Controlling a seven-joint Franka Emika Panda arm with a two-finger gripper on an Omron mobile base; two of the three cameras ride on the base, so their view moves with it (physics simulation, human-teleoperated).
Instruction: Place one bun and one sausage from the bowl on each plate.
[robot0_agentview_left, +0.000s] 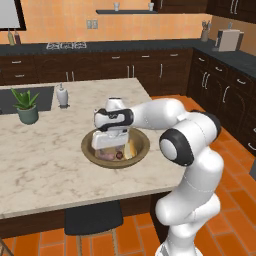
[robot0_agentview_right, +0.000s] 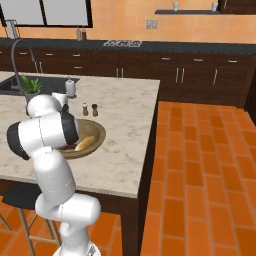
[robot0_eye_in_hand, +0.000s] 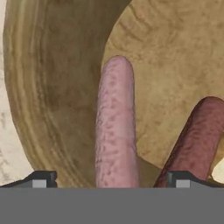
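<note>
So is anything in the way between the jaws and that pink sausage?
No. The gripper is open, right over the sausage in the bowl, which lies between the jaws with nothing covering it.

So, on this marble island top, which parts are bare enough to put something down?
The pale marble counter lies bare between the wide olive-brown wooden bowl and the near edge, and to its left below the potted green plant. The far right corner is bare too. Inside the bowl it is crowded: sausages, a tan bun, the open gripper.
</note>
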